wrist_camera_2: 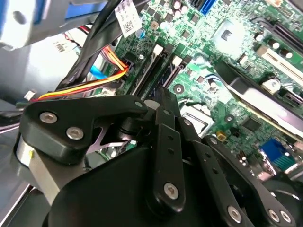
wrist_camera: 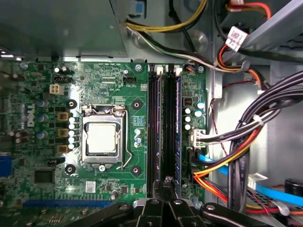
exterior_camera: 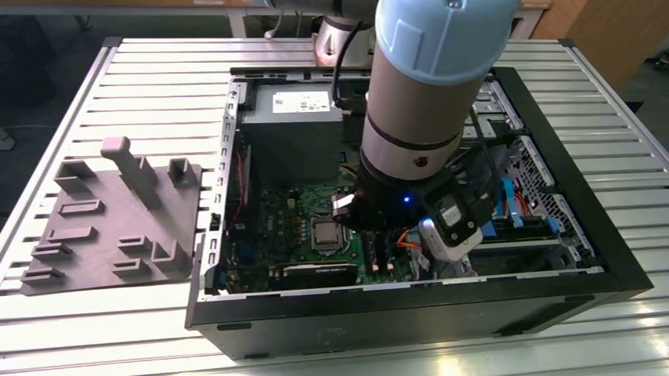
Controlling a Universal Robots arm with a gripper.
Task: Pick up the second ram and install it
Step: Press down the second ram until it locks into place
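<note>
One black gripper (wrist_camera: 166, 183) hangs low inside the open computer case (exterior_camera: 585, 258), at the centre of the exterior view. Whether it is clamped or released cannot be told from these angles.

Just beyond its tip, what appears to be the second ram (wrist_camera: 167, 127), a dark narrow stick, stands on edge in a slot of the green motherboard (wrist_camera: 109, 90). It runs lengthwise away from the gripper, in line with the tip. It cannot be told whether the tip touches the stick's near end. Another stick (wrist_camera: 178, 127) stands in the neighbouring slot, on the side toward the cables (wrist_camera: 236, 156).

The likely trouble is uneven seating. If pressure lands on the near end alone, the stick may tilt and lock at that end. The far end would then stay proud, and the white latch (wrist_camera: 168, 70) there would be left unclosed. A push slightly off line could bear on the slot's plastic rail or on the neighbouring stick. The loose orange, yellow and black cables lie close beside the slots and could catch on the arm.

Farther on sits the processor socket (wrist_camera: 102, 137), apart from the slots. Beyond it is the grey power supply (exterior_camera: 291, 117) at the case's far wall. A grey holder tray (exterior_camera: 115, 227) lies on the slatted table (exterior_camera: 157, 63) at the exterior view's left, well apart from the case.
</note>
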